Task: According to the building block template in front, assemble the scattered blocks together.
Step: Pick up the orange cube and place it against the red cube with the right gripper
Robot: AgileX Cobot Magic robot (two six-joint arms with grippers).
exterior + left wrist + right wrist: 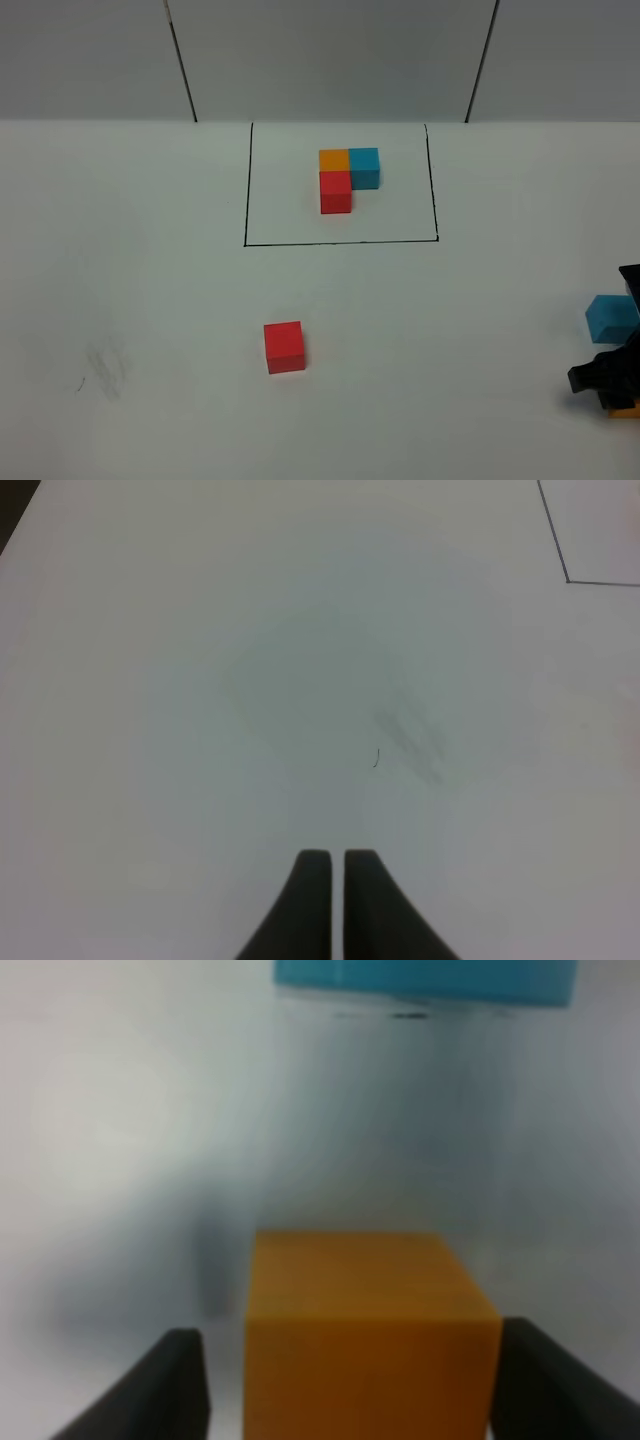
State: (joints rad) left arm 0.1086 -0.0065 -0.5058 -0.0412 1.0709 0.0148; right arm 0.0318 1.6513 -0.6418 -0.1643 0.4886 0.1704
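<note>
The building block template (345,177) is an L of orange, blue and red cubes inside a black-lined rectangle (340,241) at the back. Of the scattered blocks, the red cube (284,347) lies alone in the middle front. The light blue cube (610,318) (425,980) sits at the right edge. Just in front of it is the orange cube (626,410) (368,1330), mostly hidden by my right gripper (605,385) (350,1380). That gripper is open and straddles the orange cube, one finger close against it and a gap at the other. My left gripper (336,865) is shut over bare table.
The white table (150,300) carries a faint grey smudge (105,365) (410,735) at the front left. A corner of the black rectangle (567,578) shows in the left wrist view. A grey wall with two dark seams stands behind the table.
</note>
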